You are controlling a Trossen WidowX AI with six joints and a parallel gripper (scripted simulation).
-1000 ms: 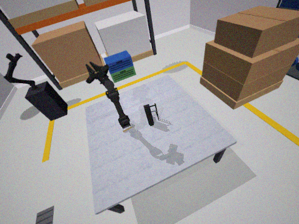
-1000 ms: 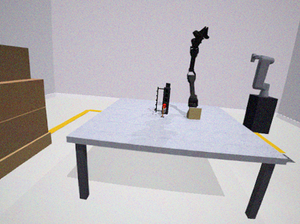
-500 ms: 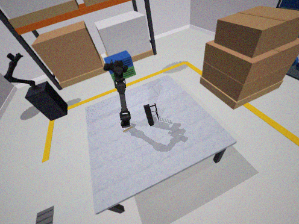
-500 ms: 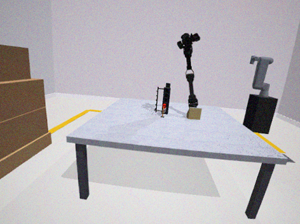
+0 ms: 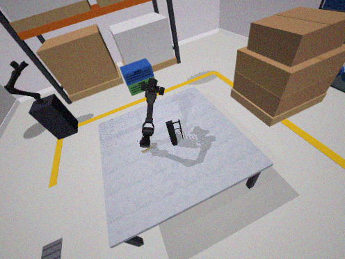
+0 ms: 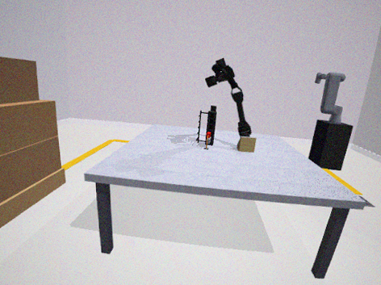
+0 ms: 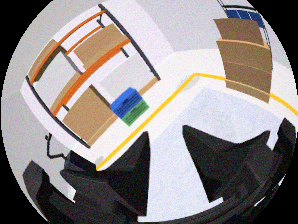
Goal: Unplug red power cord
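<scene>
Gripper (image 6: 214,78) is hanging high, partly closed, gripping nothing. Red plug (image 6: 208,135) is sitting in the strip (image 6: 211,125), well apart. Risk: jaws too narrow, knocking the strip on approach.

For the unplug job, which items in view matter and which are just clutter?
Job: red plug, seated in the upright power strip; gripper, raised well above the table, holding nothing.

Clutter: stacked cardboard boxes, blue and green crate, shelving rack, grey arm on black pedestal.
</scene>
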